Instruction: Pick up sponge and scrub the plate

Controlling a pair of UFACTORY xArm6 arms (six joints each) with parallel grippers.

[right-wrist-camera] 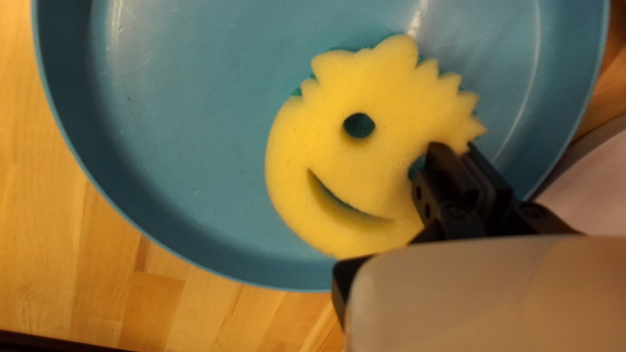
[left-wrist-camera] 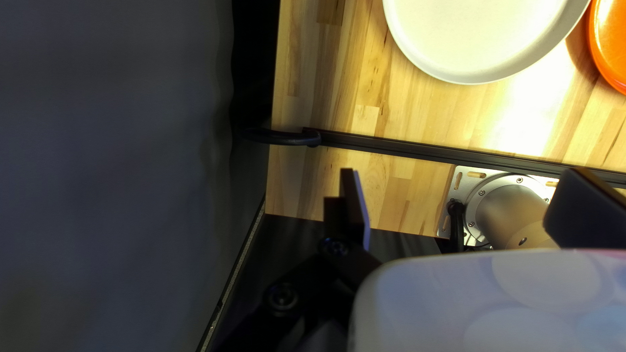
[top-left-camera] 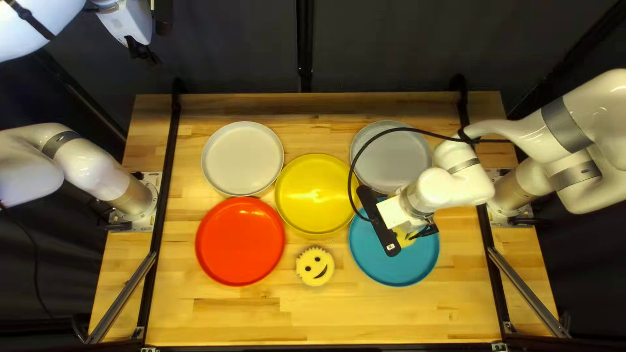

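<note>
In the top left view my right gripper (top-left-camera: pixel 422 233) is low over the blue plate (top-left-camera: pixel 399 272), at a yellow sponge (top-left-camera: pixel 403 238) partly hidden by the arm. The right wrist view shows the smiley-faced sponge (right-wrist-camera: pixel 378 150) lying face up on the blue plate (right-wrist-camera: pixel 189 130). There my right gripper (right-wrist-camera: pixel 460 156) is shut on the sponge's side beside one eye hole, its fingers close together. My left gripper (top-left-camera: pixel 145 56) hangs beyond the table's far left corner; in the left wrist view, the left gripper (left-wrist-camera: pixel 460 202) is open with nothing held.
A second smiley sponge (top-left-camera: pixel 315 266) lies between the red plate (top-left-camera: pixel 240 241) and the blue one. The yellow plate (top-left-camera: pixel 314 193), white plate (top-left-camera: pixel 242 158) and grey plate (top-left-camera: pixel 390 159) stand behind. A black cable (top-left-camera: pixel 355 156) loops over the grey plate beside my right arm.
</note>
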